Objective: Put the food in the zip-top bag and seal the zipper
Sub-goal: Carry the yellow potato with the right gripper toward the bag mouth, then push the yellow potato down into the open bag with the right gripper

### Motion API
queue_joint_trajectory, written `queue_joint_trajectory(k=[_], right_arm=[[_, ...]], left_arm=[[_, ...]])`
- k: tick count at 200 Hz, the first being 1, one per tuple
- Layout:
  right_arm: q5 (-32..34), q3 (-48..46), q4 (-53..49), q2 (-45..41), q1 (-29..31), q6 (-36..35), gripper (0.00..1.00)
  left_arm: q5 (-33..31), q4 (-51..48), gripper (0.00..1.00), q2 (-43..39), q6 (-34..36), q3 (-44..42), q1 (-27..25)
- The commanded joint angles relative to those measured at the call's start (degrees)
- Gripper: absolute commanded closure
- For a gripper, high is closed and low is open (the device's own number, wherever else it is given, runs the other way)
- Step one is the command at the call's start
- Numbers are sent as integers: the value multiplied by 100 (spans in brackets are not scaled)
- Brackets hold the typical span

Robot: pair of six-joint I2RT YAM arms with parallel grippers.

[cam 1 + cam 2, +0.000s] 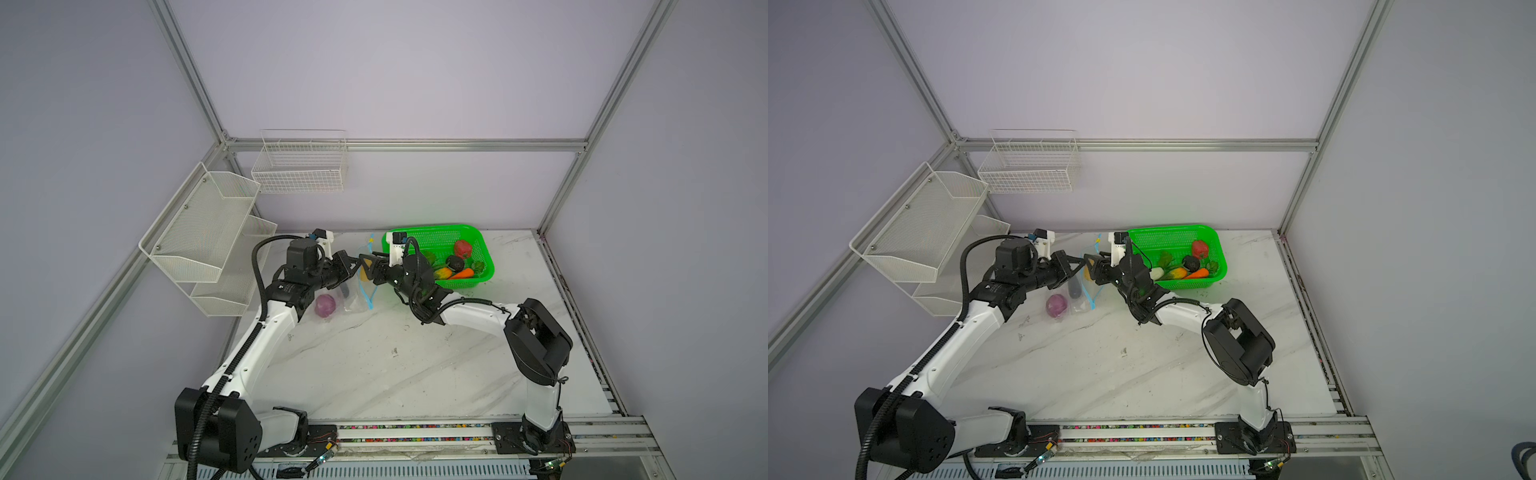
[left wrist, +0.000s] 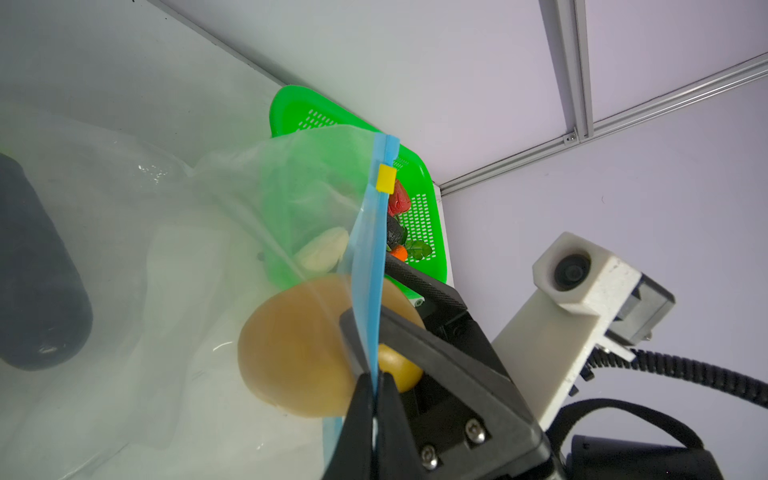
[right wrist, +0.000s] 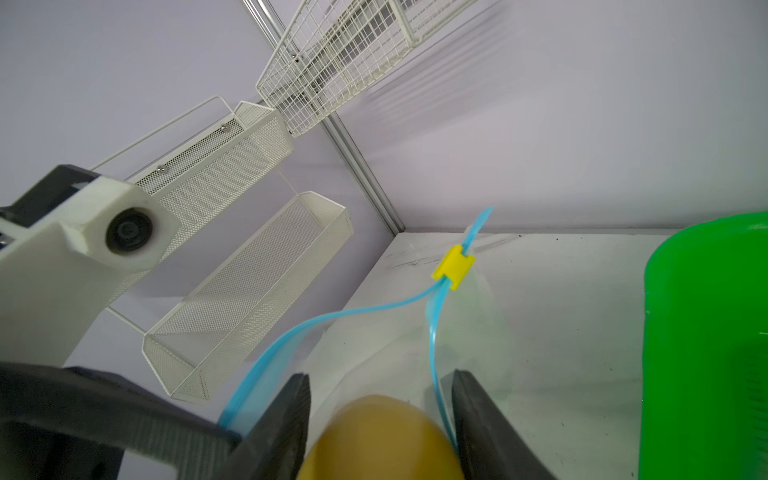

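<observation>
**Fig.** My left claw (image 2: 377, 376), pinched shut on the blue zipper strip (image 2: 370, 249), lifts one lip so the zip-top bag (image 2: 166, 232) gapes. My right claw (image 3: 380, 376), half-spread around the yellow-brown potato (image 3: 378, 440), holds it in that mouth. The dark eggplant (image 2: 37, 270) already lies inside. The red pepper (image 1: 462, 248) and carrot (image 1: 462, 274) wait in the green basket (image 1: 440, 239), so sealing is, I judge, some way off.

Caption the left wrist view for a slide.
Left gripper pinches the blue zipper while the right gripper holds a potato at the mouth of the zip-top bag.
</observation>
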Motion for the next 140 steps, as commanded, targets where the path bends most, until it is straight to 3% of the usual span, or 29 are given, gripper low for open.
queue_joint_trajectory(k=[1, 66, 105, 119, 140], right_arm=[[-78, 98, -172, 108, 24, -126, 81], [-171, 214, -335, 134, 26, -178, 63], [-284, 241, -362, 100, 26, -140, 60], [-441, 221, -321, 77, 26, -62, 63], [-502, 86, -178, -81, -25, 84, 83]], left_arm=[[187, 139, 100, -156, -50, 459, -60], [160, 139, 100, -167, -24, 413, -59], [165, 159, 100, -136, -32, 415, -59], [186, 180, 100, -119, -41, 402, -59], [187, 203, 100, -109, -51, 389, -53]])
